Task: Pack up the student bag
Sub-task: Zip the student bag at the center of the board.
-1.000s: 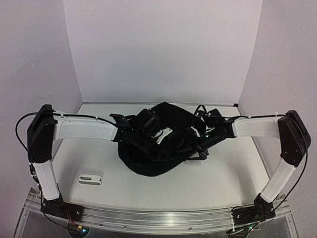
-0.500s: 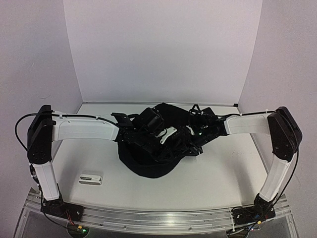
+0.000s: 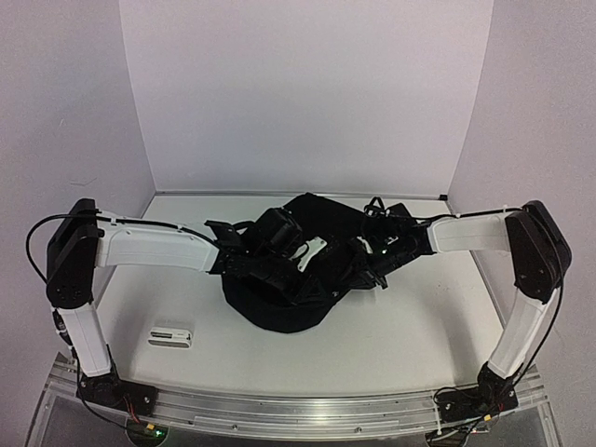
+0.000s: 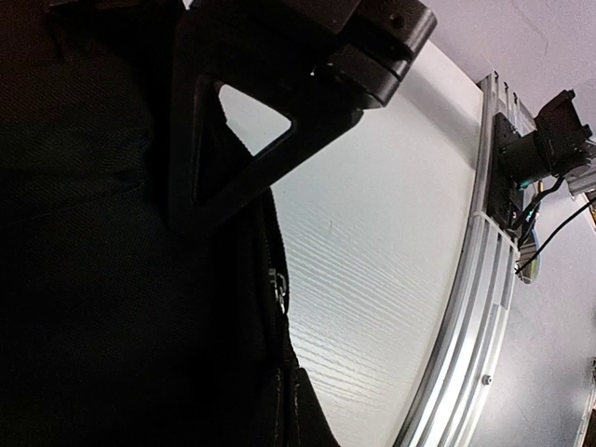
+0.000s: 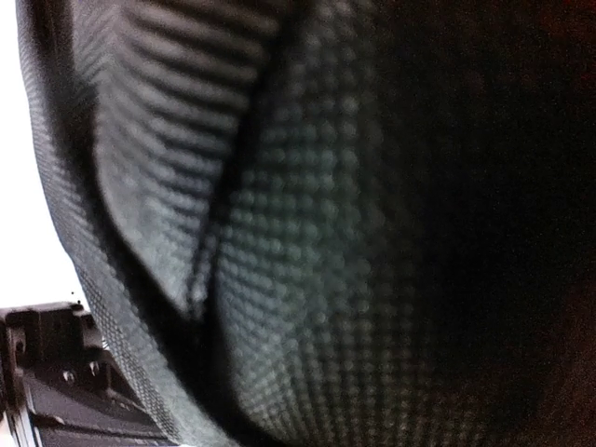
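Note:
The student bag (image 3: 284, 303) is a large black fabric backpack lying in the middle of the table. My left gripper (image 3: 300, 265) comes in from the left and sits on the bag's top. Its fingers are buried in black fabric, which fills the left of the left wrist view along with the zip (image 4: 277, 284). My right gripper (image 3: 360, 264) reaches in from the right and is shut on a fold of the bag. Woven fabric (image 5: 307, 242) pressed close fills the right wrist view. A black triangular finger (image 4: 233, 121) of the right gripper shows in the left wrist view.
A small flat white object (image 3: 170, 334) lies on the table at the front left. White walls close in the table at the back and both sides. The metal rail (image 4: 484, 279) runs along the near edge.
My right gripper moved left onto the bag and went from wide open to shut on its fabric. The left arm shifted only slightly and stayed shut.

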Controlling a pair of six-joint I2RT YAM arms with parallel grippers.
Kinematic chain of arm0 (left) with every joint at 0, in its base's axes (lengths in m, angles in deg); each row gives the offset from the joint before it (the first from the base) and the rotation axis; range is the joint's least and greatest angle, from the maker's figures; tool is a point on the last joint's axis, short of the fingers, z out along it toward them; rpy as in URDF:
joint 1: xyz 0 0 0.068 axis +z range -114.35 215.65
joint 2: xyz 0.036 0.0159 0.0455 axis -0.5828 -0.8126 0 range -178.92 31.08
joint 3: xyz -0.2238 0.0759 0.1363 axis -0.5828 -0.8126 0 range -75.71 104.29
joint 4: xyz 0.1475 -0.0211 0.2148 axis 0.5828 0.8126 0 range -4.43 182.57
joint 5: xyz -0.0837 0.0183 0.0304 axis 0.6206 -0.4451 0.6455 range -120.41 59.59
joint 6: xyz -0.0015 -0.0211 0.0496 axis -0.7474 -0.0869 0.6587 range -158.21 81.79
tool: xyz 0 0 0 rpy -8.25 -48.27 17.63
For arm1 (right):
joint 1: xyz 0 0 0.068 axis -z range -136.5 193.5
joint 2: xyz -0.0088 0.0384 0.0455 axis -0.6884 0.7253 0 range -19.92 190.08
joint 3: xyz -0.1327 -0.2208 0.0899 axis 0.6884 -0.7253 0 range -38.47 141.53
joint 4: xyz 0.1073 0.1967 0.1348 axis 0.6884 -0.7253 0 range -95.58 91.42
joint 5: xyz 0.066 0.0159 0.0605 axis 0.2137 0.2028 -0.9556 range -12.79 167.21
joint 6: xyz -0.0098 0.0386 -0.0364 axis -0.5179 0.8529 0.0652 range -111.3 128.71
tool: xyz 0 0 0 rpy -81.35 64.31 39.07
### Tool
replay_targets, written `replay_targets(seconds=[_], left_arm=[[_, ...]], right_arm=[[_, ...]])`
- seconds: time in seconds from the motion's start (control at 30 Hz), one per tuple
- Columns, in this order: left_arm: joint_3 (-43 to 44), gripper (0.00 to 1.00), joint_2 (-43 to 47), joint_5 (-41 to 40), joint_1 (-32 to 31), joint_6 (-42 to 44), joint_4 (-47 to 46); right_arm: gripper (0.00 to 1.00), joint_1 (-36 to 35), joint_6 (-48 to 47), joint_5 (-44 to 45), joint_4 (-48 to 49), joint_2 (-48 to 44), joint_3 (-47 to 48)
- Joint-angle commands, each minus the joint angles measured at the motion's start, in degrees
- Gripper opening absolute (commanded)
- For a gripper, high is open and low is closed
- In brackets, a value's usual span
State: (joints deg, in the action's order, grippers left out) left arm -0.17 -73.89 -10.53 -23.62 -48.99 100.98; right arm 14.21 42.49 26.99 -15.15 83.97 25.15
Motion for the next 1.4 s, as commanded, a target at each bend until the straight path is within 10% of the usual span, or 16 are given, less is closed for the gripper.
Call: replay_targets(seconds=[0.0, 0.37, 1.03, 1.17, 1.37], left_arm=[[-4.31, 0.00, 6.98, 2.43, 1.26, -1.29, 8.57], [1.08, 0.00, 1.13, 2.93, 1.09, -0.10, 9.36], [-5.82, 0.00, 5.81, 0.77, 2.19, -1.63, 7.78], [-3.17, 0.00, 3.01, 3.18, 2.23, -1.91, 5.33], [-1.06, 0.00, 0.36, 4.72, 2.41, -2.89, 4.57]], right_arm=[[0.00, 7.11, -5.70, 9.88, -4.77, -1.82, -0.69], [0.00, 5.30, -7.57, 1.61, -5.84, -0.47, 0.85], [0.00, 16.35, -27.81, 17.71, -19.66, 3.43, 13.34], [0.21, 16.29, -29.18, 12.60, -22.26, 2.34, 15.87], [0.81, 16.31, -37.03, 13.50, -27.02, -7.17, 13.43]])
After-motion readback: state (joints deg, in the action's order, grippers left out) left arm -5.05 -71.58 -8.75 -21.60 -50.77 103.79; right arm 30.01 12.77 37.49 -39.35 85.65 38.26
